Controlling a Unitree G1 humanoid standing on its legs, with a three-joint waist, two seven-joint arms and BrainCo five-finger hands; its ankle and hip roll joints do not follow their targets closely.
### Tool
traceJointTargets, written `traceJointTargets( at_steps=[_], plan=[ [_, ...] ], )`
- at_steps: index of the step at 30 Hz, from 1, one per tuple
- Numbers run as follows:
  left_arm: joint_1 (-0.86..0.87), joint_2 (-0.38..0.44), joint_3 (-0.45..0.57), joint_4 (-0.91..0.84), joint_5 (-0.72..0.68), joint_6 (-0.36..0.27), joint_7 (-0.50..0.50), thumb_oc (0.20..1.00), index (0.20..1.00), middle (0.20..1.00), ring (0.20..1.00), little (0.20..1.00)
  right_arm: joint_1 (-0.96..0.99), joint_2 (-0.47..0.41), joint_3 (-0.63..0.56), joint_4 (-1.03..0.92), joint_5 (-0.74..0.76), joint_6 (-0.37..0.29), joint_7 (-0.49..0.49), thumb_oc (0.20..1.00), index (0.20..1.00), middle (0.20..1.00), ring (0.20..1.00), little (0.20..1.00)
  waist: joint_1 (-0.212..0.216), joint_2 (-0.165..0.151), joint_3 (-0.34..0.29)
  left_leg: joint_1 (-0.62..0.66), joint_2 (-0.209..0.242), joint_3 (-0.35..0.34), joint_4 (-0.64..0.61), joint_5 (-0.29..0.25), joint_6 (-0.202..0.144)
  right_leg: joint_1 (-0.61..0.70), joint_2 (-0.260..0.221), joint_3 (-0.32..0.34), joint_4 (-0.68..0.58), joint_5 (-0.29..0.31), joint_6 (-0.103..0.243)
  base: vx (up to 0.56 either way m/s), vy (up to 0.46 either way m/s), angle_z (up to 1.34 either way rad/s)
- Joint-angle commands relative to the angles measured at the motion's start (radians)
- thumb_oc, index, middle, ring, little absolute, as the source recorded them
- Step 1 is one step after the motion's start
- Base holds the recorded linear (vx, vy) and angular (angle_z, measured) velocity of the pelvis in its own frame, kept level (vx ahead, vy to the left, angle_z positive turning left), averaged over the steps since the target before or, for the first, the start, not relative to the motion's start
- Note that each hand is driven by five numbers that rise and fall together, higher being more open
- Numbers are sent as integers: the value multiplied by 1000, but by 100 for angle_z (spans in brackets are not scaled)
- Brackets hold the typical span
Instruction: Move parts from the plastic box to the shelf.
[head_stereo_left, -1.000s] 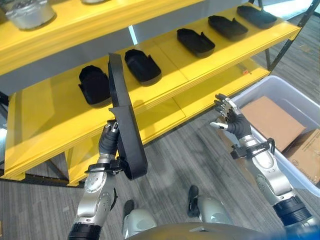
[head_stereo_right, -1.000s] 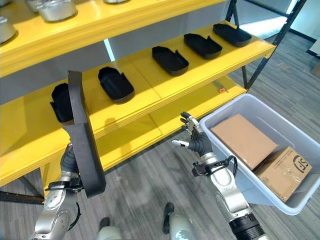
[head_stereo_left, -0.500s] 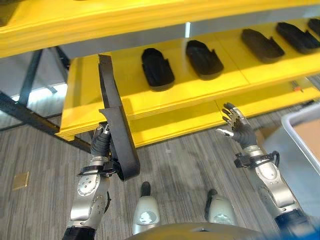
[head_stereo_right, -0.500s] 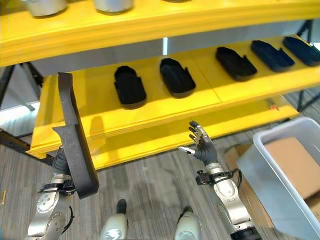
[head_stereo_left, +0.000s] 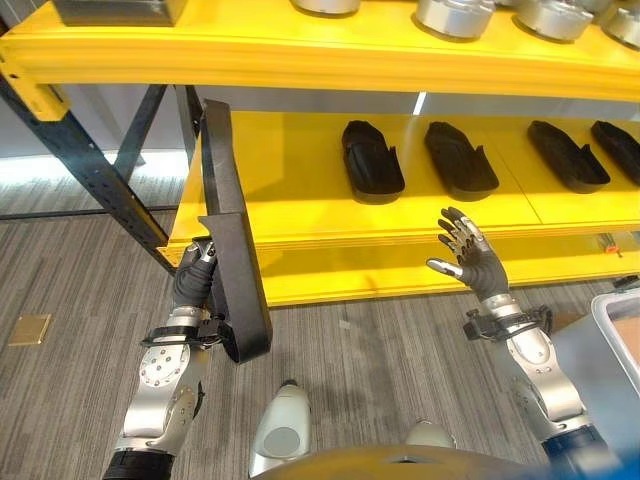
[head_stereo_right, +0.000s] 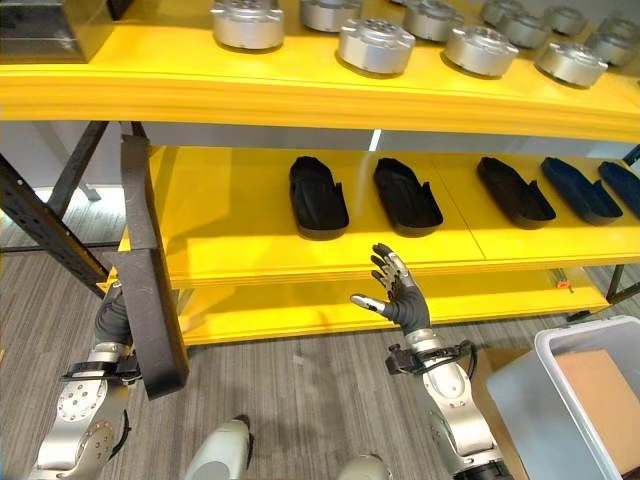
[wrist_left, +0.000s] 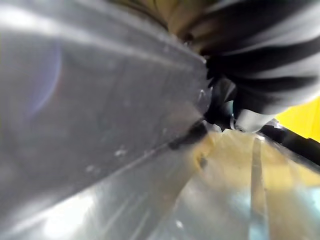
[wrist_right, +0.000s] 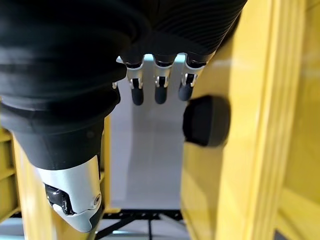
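At 9 o'clock, left hand (head_stereo_left: 193, 285) grips one long black plastic part (head_stereo_left: 232, 235).
Right hand (head_stereo_left: 470, 262) spread open; five black oval parts (head_stereo_right: 318, 195) on yellow metal shelf (head_stereo_right: 230, 240).

Round metal discs (head_stereo_right: 376, 44) stand in a row along the top level of the yellow rack. A dark metal box (head_stereo_right: 45, 30) sits at the left end of that level. Dark blue steel uprights and a diagonal brace (head_stereo_left: 85, 165) carry the rack on its left side. The floor (head_stereo_left: 70, 280) is grey striped carpet. A small tan square (head_stereo_left: 29, 329) lies on the carpet at the left.
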Motion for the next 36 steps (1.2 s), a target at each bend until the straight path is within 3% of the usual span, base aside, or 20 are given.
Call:
traceJointTargets(
  at_steps=[1, 3, 5, 6, 7, 8, 11, 14, 15, 22, 29, 36],
  plan=[
    [12, 28, 48, -131, 7, -48, -9, 200, 200, 200, 200, 200, -63, -10, 32, -36, -8, -39, -3, 1000, 1000, 1000, 1000, 1000, -13, 33, -36, 3, -20, -13, -127, 12, 63, 10, -59, 76, -13, 242, 39, 32, 367, 6],
    [6, 38, 35, -122, 18, -46, -11, 200, 200, 200, 200, 200, -70, -3, 53, -26, -8, -36, -1, 1000, 1000, 1000, 1000, 1000, -20, 49, -35, 36, -47, -5, -142, 17, 92, -25, -80, 108, 58, 332, 12, 55, 420, 4],
    [-13, 40, 27, -111, 23, -45, -6, 200, 200, 200, 200, 200, -81, 4, 74, -14, -1, -34, 3, 1000, 1000, 1000, 1000, 1000, -21, 68, -24, 92, -52, 2, -188, 28, 111, -78, -60, 104, 154, 294, -14, 68, 382, -3],
    [-16, 39, 28, -111, 32, -44, -9, 200, 200, 200, 200, 200, -82, 4, 80, -9, -2, -33, 8, 1000, 1000, 1000, 1000, 1000, -29, 77, -17, 122, -54, -1, -217, 31, 116, -118, -14, 115, 187, 242, -26, 137, 306, -25],
    [-32, 35, 13, -102, 37, -49, -7, 200, 200, 200, 200, 200, -86, -1, 86, -8, 8, -35, 18, 1000, 1000, 1000, 1000, 1000, -54, 81, -5, 171, -58, -16, -263, 38, 120, -202, 113, 144, 190, 139, -50, 194, 254, -35],
    [-43, 28, 7, -94, 36, -48, -8, 200, 200, 200, 200, 200, -90, -10, 87, -7, 17, -35, 28, 1000, 1000, 1000, 1000, 1000, -69, 79, 15, 203, -67, -10, -271, 30, 122, -247, 168, 150, 139, 111, -53, 185, 161, -22],
    [-60, 7, -12, -84, 36, -53, 0, 200, 200, 200, 200, 200, -106, -19, 97, 2, 19, -37, 25, 1000, 1000, 1000, 1000, 1000, -92, 67, 42, 221, -91, -18, -253, 1, 116, -273, 202, 172, -2, 130, -32, 141, -6, 32],
    [-53, -12, -19, -84, 32, -55, -6, 200, 200, 200, 200, 200, -103, -18, 96, -4, 18, -36, 32, 1000, 1000, 1000, 1000, 1000, -88, 57, 43, 221, -100, -21, -228, -21, 114, -231, 182, 176, -22, 133, -20, 133, -71, 76],
    [-55, -14, -26, -77, 27, -62, -5, 200, 200, 200, 200, 200, -109, -21, 94, 2, 25, -41, 33, 1000, 1000, 1000, 1000, 1000, -92, 51, 35, 224, -98, -20, -223, -33, 111, -211, 212, 205, -39, 125, -22, 180, -141, 13],
    [-34, -11, -31, -84, 0, -61, -2, 200, 200, 200, 200, 200, -109, -30, 67, -2, 37, -48, 29, 1000, 1000, 1000, 1000, 1000, -93, 44, -5, 257, -25, -43, -254, -55, 73, -183, 244, 164, -4, 62, -25, 179, -189, -8],
    [-45, -21, -41, -90, 2, -62, 13, 200, 200, 200, 200, 200, -111, -29, 40, 6, 45, -59, 12, 1000, 1000, 1000, 1000, 1000, -101, 56, -31, 308, 76, -50, -346, -21, 17, -163, 291, 132, 13, -2, -53, 150, -203, 18],
    [-58, -33, -44, -94, 7, -65, 23, 200, 200, 200, 200, 200, -125, -30, 44, 6, 50, -65, 11, 1000, 1000, 1000, 1000, 1000, -105, 76, -35, 313, 101, -49, -370, 0, 2, -166, 305, 132, 16, -19, -67, 41, -71, -2]
  ],
)
